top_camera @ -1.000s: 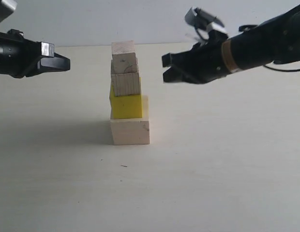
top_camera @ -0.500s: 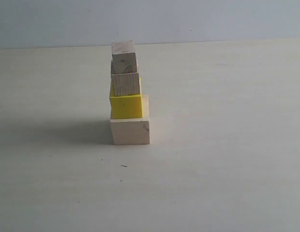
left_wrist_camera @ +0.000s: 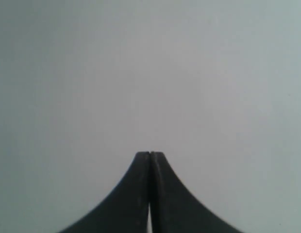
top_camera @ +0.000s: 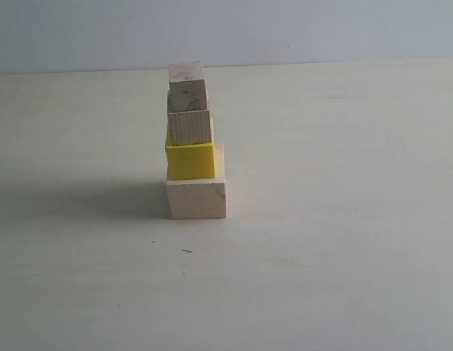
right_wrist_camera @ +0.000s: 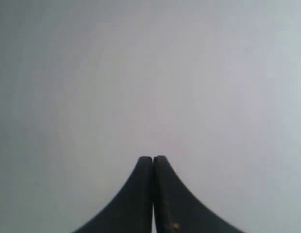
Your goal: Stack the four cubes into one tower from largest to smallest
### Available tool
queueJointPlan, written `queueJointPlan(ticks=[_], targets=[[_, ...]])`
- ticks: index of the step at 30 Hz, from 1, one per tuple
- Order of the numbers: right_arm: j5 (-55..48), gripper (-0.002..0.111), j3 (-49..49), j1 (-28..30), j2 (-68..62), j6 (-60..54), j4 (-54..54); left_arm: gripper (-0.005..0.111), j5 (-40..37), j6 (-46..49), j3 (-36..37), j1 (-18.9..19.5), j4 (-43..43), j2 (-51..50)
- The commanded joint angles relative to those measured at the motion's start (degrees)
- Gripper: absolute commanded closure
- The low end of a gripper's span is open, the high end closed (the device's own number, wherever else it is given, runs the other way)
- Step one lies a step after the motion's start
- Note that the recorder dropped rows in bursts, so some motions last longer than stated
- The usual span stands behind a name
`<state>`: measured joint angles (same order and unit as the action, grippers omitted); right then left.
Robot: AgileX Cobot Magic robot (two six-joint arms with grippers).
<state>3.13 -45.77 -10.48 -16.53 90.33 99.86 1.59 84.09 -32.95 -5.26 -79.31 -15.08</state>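
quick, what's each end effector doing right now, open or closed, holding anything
Left end effector: closed, fingers pressed together, holding nothing.
Right end effector: closed, fingers pressed together, holding nothing.

There are four cubes [top_camera: 191, 157] in the middle of the frame: one pale whitish cube [top_camera: 196, 199], one yellow cube [top_camera: 191, 162] and two tan wooden cubes [top_camera: 190, 127] [top_camera: 188, 88]. They make one tower [top_camera: 190, 145]. Neither gripper shows there, not the left gripper [left_wrist_camera: 149, 154] and not the right gripper [right_wrist_camera: 153, 158].
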Motion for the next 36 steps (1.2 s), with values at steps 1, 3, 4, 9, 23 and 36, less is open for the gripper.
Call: queueJointPlan(ticks=[1,3,4,9,23,36], targets=[[1.76,0.108,0.14,0.12,6.13,-1.51,0.08,0.107,0.91,1.14,0.22,0.00,-0.16,3.37],[2.60,0.108,0.14,0.12,8.58,-2.39,0.08,0.107,0.70,1.14,0.22,0.00,-0.47,4.65],[3.08,0.108,0.14,0.12,9.82,-2.67,0.08,0.107,0.54,1.14,0.22,0.00,-0.47,5.16],[6.28,0.108,0.14,0.12,15.63,-2.78,0.08,0.107,-1.59,1.14,0.22,0.00,-0.47,8.76],[9.23,0.108,0.39,0.12,16.53,11.68,0.08,0.107,-2.60,1.03,7.08,0.00,-0.57,15.08],[9.16,0.108,0.27,0.12,16.53,15.69,0.08,0.107,-2.60,1.03,7.08,0.00,-0.57,15.08]])
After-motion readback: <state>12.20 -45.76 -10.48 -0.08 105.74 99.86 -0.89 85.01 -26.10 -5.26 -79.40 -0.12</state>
